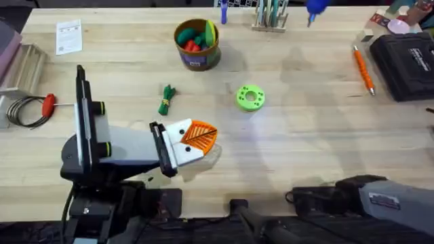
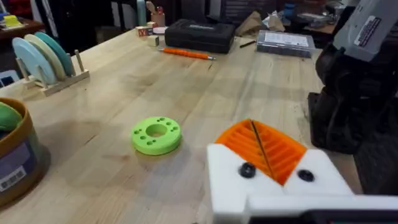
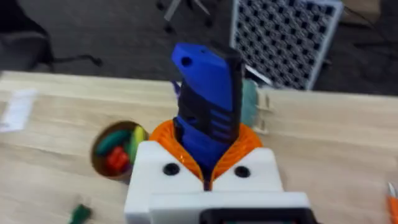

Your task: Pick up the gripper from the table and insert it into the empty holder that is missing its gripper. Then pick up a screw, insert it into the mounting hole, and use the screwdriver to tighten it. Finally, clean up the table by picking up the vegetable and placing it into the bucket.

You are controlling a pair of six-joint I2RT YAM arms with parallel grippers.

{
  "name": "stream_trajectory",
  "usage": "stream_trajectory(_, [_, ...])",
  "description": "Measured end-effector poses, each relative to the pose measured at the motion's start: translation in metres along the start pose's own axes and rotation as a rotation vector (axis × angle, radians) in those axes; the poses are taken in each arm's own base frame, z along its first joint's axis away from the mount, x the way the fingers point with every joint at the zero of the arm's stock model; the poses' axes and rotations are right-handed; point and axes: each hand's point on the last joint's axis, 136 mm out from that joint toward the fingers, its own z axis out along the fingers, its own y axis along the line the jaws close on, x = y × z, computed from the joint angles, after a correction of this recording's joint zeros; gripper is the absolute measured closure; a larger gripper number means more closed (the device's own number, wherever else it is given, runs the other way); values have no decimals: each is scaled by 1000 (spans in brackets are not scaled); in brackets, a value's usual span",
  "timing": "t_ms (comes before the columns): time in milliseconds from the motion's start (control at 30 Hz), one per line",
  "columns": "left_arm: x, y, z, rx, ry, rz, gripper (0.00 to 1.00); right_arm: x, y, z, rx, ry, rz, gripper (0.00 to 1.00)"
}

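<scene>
**Between the right hand's pads: the screwdriver, held upright**

Between its orange pads, my right hand (image 3: pixel 208 158) is clamped on the screwdriver (image 3: pixel 208 87), whose blue body stands up out of the grip. I am holding it high over the surface (image 1: pixel 305 135). Far below that hand and off to one side sits the bucket (image 3: pixel 115 149), heaped with toys. The vegetable (image 3: pixel 79 213) lies on the bare wood, nearer than the bucket.

My left hand (image 1: pixel 202 135) is low over the surface with its orange pads (image 2: pixel 280 149) pressed together. Just ahead of its tips lies a green disc (image 2: pixel 156 134). The vegetable (image 1: pixel 167 99) is near that hand's side, and the bucket (image 1: pixel 196 44) is farther out beyond both.
</scene>
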Motion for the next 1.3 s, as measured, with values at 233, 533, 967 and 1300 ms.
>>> stream_trajectory(233, [0,0,0,0,0,0,991,-38,54,-21,-178,-166,-7,978])
stream_trajectory(533, [0,0,0,0,0,0,991,-31,107,-8,-468,-374,-18,978])
stream_trajectory(967, [0,0,0,0,0,0,991,25,168,-40,-979,-528,6,978])
stream_trajectory(1300, [0,0,0,0,0,0,991,68,223,-55,-1257,-410,-11,978])
